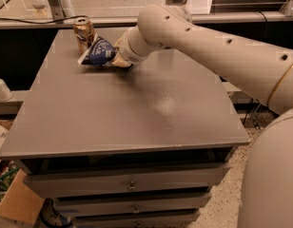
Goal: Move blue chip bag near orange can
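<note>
The blue chip bag [99, 52] is a crumpled navy foil bag with white lettering at the far left of the grey table [137, 122]. It leans against the orange can [84, 33], a dented golden-tan can that stands upright just behind and left of it. My gripper [115, 58] is at the bag's right side, at the end of the big beige arm [208, 46] that reaches in from the right. The gripper is opening at the bag's right edge and letting it go close to the tabletop.
The table is a drawer cabinet with drawers [132, 186] in front. A cardboard box [20, 203] sits on the floor at lower left. A ledge and a cable [37, 20] run behind the table. A white object [1, 89] is at the left edge.
</note>
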{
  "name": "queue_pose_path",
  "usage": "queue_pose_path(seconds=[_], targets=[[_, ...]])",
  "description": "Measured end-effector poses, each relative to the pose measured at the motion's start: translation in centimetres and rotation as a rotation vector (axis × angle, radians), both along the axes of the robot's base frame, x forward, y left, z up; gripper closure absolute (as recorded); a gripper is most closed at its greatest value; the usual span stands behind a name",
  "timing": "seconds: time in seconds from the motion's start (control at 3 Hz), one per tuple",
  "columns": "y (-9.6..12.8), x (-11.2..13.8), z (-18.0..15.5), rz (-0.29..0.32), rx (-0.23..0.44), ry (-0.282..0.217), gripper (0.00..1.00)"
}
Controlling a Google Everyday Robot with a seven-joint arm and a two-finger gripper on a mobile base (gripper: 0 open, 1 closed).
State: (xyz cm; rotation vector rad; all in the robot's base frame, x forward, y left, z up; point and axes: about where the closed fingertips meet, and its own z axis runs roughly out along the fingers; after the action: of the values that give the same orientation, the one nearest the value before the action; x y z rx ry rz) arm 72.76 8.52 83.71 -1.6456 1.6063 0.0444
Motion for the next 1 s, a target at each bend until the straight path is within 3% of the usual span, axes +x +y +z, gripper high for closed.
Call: queue_pose_path(seconds=[0.67, 1.0], targets=[[-0.3, -0.5, 0.5, 0.007, -0.007, 0.003, 0.12], [-0.2, -0.8, 1.0, 0.016, -0.012, 0.003, 0.00]])
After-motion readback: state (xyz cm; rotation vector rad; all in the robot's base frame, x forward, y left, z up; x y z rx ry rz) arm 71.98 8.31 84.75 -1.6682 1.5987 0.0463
